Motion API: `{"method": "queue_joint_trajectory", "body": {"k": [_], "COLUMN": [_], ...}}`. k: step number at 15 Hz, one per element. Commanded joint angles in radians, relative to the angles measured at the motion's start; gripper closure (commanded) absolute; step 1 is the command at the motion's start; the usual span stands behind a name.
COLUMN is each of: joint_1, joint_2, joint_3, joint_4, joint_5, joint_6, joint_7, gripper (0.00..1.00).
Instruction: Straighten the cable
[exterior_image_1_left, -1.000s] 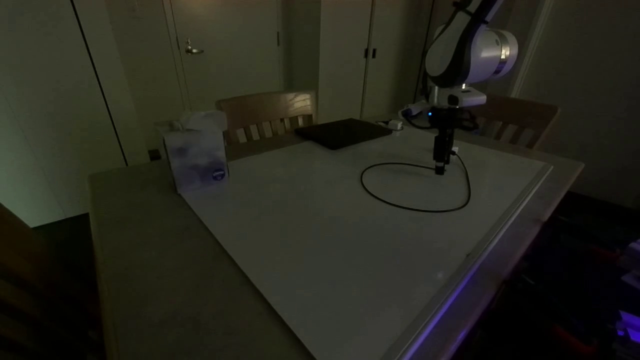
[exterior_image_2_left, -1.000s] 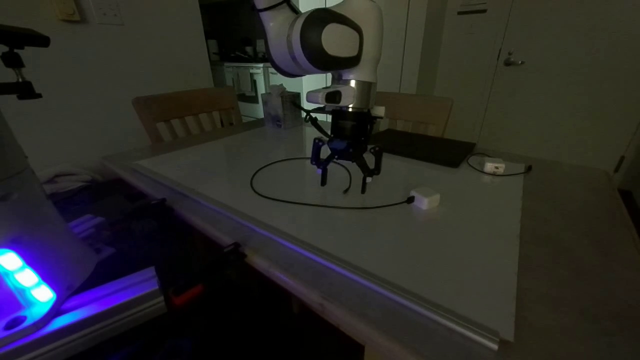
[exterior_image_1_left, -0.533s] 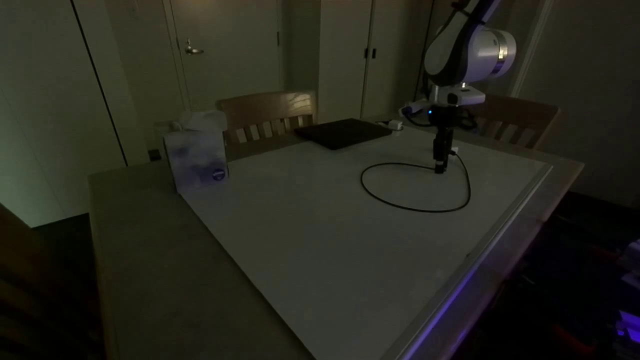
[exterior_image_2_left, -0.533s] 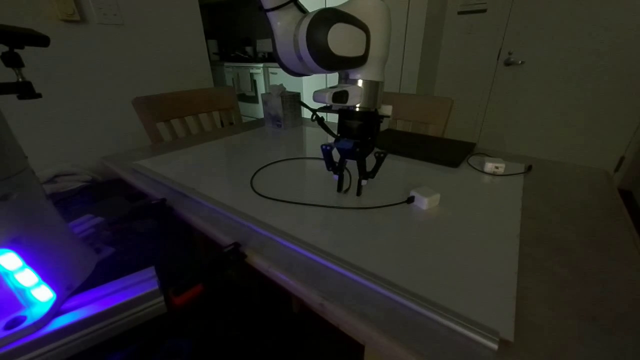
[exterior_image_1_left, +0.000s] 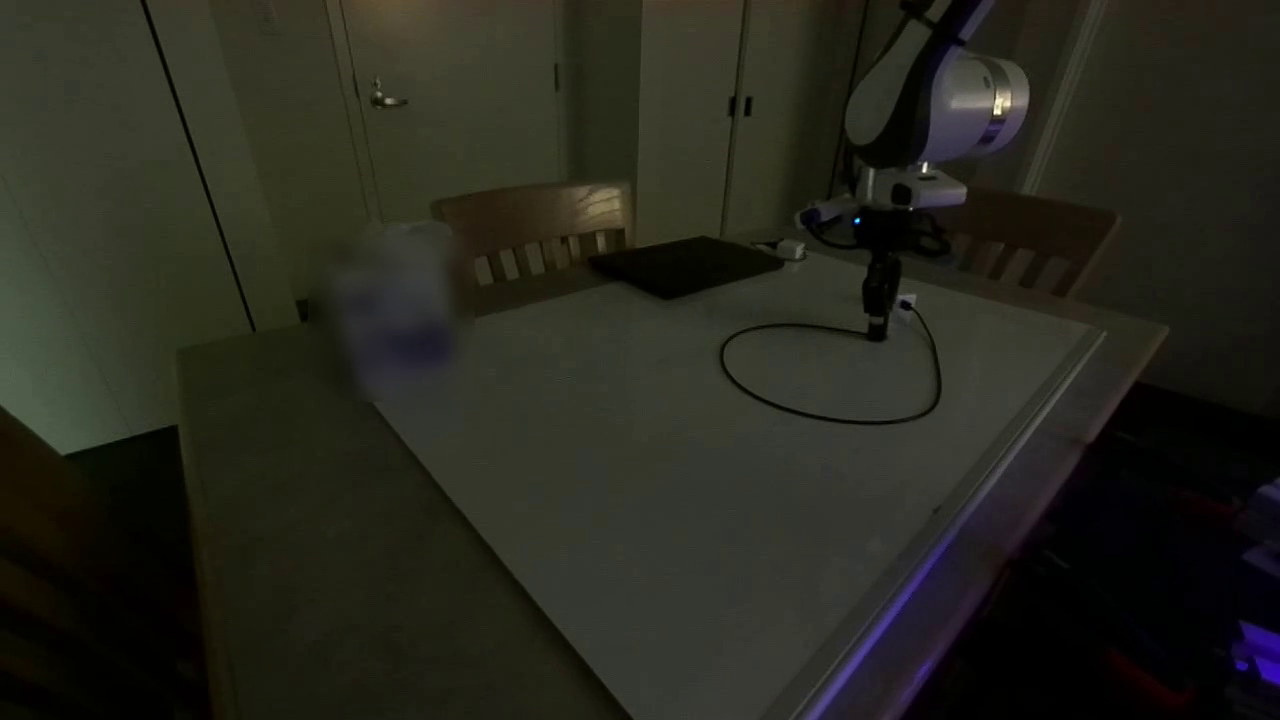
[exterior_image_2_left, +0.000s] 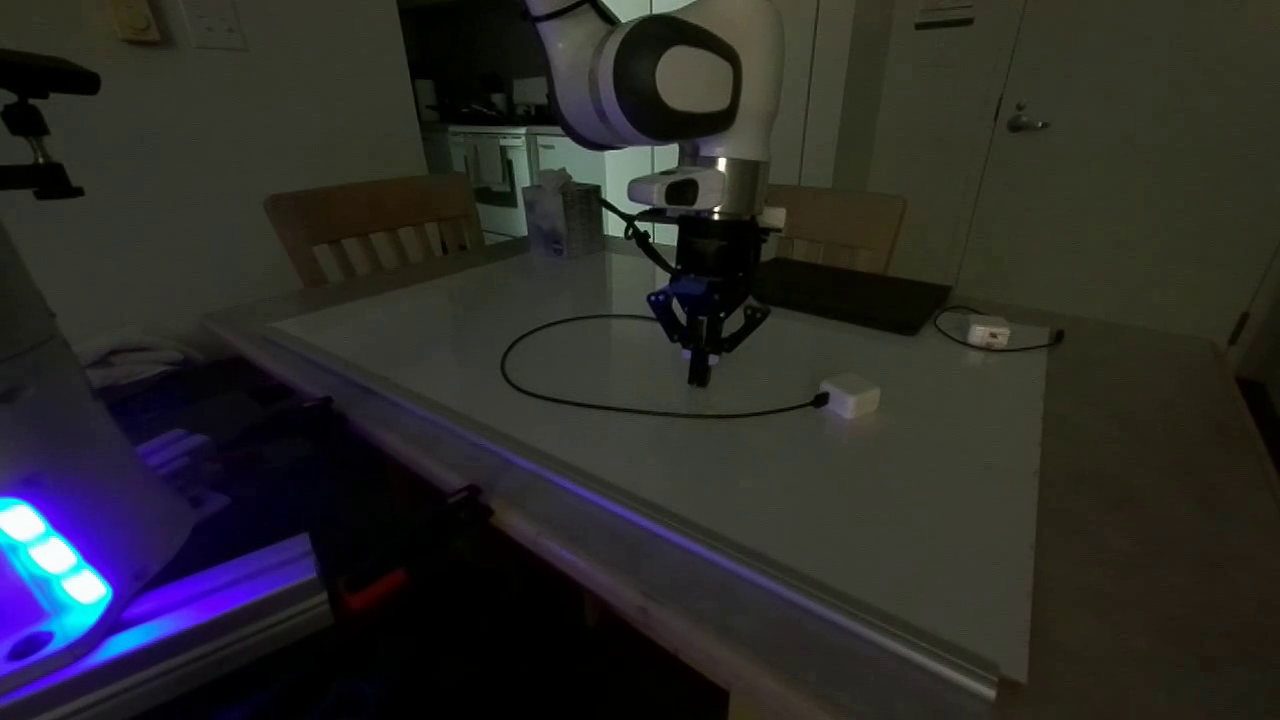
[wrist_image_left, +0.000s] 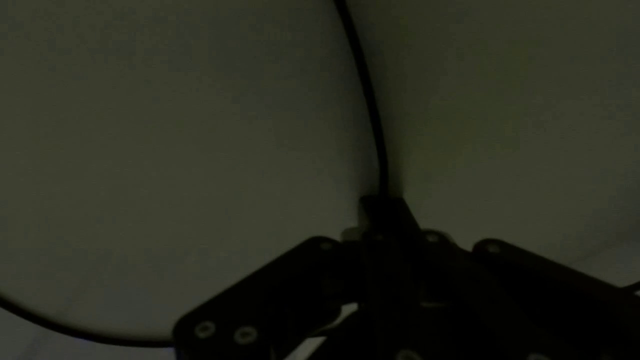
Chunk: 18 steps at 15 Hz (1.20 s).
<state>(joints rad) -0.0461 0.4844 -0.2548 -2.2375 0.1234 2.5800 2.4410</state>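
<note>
Leftmost in an exterior view: robot base (exterior_image_2_left: 60, 575), blue lights lit, off the near edge of the desk (exterior_image_2_left: 1150, 480). Then a wooden chair (exterior_image_2_left: 370, 215) behind the left edge. White board (exterior_image_2_left: 880, 500) lies flat on the desk, metal strip (exterior_image_2_left: 900, 641) running along the near edge. Tissue box (exterior_image_2_left: 563, 218) stands upright by the far left corner, tissue poking out the top.

Middle of the board: thin black cable (exterior_image_2_left: 640, 411), one wide open loop. Rounded bend faces the left edge; one run sits toward the near edge, the other curves back on the far side to the claw (exterior_image_2_left: 699, 378). White arm (exterior_image_2_left: 690, 75) above, claw pointing straight down, fingers together, clenched on the cable near its loose end. Wrist view has the cable running right into the fingertips; the tip is hidden. Cannot tell if the fingertips touch the board.

Right of the claw: white power adapter (exterior_image_2_left: 852, 397) on the board, the cable's black connector (exterior_image_2_left: 821, 400) meeting its left side. Flat dark rectangular pad (exterior_image_2_left: 850, 294) by the far edge, second chair (exterior_image_2_left: 840, 225) behind it. Near the far right corner, second adapter (exterior_image_2_left: 988, 332), white, short black cord (exterior_image_2_left: 1020, 349) curled around it. Door (exterior_image_2_left: 1130, 170) with lever handle beyond the far edge.
</note>
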Motion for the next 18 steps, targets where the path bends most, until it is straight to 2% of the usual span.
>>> {"method": "queue_joint_trajectory", "body": {"k": [1, 6, 7, 8, 12, 13, 14, 18], "joint_1": [-0.02, -0.003, 0.01, 0.013, 0.015, 0.015, 0.023, 0.123], "joint_2": [-0.005, -0.029, -0.009, -0.008, -0.006, -0.006, -0.004, 0.002], "joint_3": [0.029, 0.054, 0.032, 0.034, 0.029, 0.029, 0.026, -0.026], "joint_4": [-0.005, 0.001, 0.003, 0.004, 0.004, 0.004, 0.007, 0.033], "joint_5": [0.001, -0.043, -0.019, -0.019, -0.02, -0.02, -0.037, -0.226], "joint_6": [0.019, -0.016, 0.0, 0.0, 0.0, 0.0, 0.003, -0.028], "joint_7": [-0.087, -0.3, -0.234, -0.239, -0.233, -0.233, -0.239, -0.215], "gripper": [0.98, 0.98, 0.98, 0.94, 0.94, 0.98, 0.98, 0.98]}}
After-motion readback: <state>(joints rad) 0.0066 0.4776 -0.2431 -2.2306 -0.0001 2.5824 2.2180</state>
